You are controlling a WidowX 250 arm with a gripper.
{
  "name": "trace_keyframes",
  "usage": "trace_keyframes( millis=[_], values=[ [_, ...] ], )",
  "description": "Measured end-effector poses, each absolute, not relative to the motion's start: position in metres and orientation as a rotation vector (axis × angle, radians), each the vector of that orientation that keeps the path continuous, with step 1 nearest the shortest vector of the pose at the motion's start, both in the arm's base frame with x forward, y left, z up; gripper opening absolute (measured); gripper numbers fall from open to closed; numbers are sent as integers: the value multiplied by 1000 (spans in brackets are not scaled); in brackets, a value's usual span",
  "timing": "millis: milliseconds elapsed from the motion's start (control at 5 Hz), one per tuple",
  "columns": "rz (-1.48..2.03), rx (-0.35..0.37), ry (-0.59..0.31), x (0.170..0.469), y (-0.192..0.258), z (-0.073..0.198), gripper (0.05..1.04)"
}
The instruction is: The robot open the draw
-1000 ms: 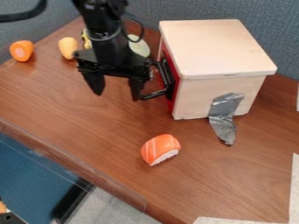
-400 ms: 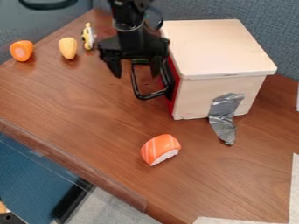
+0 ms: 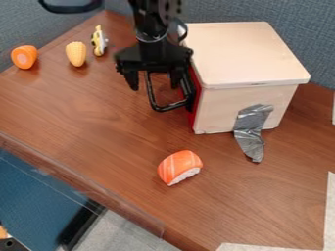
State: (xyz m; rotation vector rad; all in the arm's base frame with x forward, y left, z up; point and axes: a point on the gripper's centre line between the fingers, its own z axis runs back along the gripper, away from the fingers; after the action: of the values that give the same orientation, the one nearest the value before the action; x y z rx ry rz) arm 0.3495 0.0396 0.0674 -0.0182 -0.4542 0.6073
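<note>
The black two-finger gripper (image 3: 155, 84) hangs just left of the box in the view, its two fingers spread and pointing down. The outer bar of the black drawer handle (image 3: 150, 92) shows between the fingertips; whether either finger touches it, I cannot tell. The handle is a bent loop that stands out from the red drawer front (image 3: 194, 113), on the side of the box facing the gripper. That red front sits up against the pale wooden box (image 3: 245, 100), so the drawer looks closed, and whatever it holds is hidden.

The box stands upright on the wood-grain tabletop (image 3: 85, 117), under a flat, light wooden lid (image 3: 245, 51) that lies squarely on top and hides the inside from above. On the box's near side is a crumpled strip of silver duct tape (image 3: 252, 125), its lower end hanging past the bottom edge toward the tabletop.

Farther out, a piece of toy salmon sushi (image 3: 180, 167), orange with white stripes over white rice, lies on the tabletop near the box, on the near side. Beyond the gripper to the upper left are a small yellow-and-white toy (image 3: 99, 40), a yellow toy corn cob (image 3: 76, 53) just beside it, and a rounded orange toy food piece (image 3: 24, 57) with a pinkish centre, close to the table's far-left edge. A blue-grey fabric partition (image 3: 307, 34) rises behind.
</note>
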Motion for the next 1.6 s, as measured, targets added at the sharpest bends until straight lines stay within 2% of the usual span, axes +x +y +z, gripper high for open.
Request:
trace_keyframes(
  millis=[400, 600, 1000, 1200, 1400, 1600],
  values=[
    [595, 20, -460, 350, 42, 51, 1001],
    [614, 28, -455, 349, 40, 47, 962],
    [631, 40, -437, 343, 42, 40, 374],
    [650, 38, -435, 340, 41, 39, 171],
    [663, 35, -431, 332, 44, 43, 127],
    [678, 46, -430, 325, 54, 45, 123]
  ],
)
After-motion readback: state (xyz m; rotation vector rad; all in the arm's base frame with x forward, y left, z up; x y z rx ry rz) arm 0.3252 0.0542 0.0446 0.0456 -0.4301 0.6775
